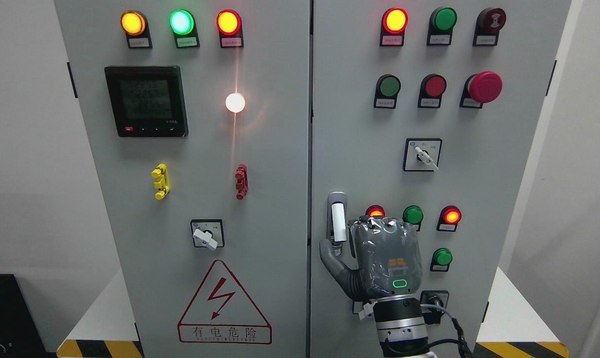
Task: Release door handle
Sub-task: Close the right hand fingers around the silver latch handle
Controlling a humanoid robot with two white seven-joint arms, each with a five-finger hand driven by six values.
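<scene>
1. The door handle [337,219] is a slim vertical bar with a white grip, standing upright on the left edge of the right-hand cabinet door [369,124], just right of the seam between the two doors and below the middle of the panel.
2. The right hand [379,258] rises from the bottom edge, right of centre, its grey back facing the camera. It sits just right of the handle and slightly lower.
3. The thumb [329,251] reaches left beneath the handle's lower end, touching or nearly so. The fingers curl toward the door beside the handle; I cannot tell whether they grip it.
4. Judged from this, letting go calls for the hand to draw away to the right and back, off the upright bar.
5. Lit indicator lamps [451,216] sit close behind the knuckles.
6. The left hand is out of view.
</scene>
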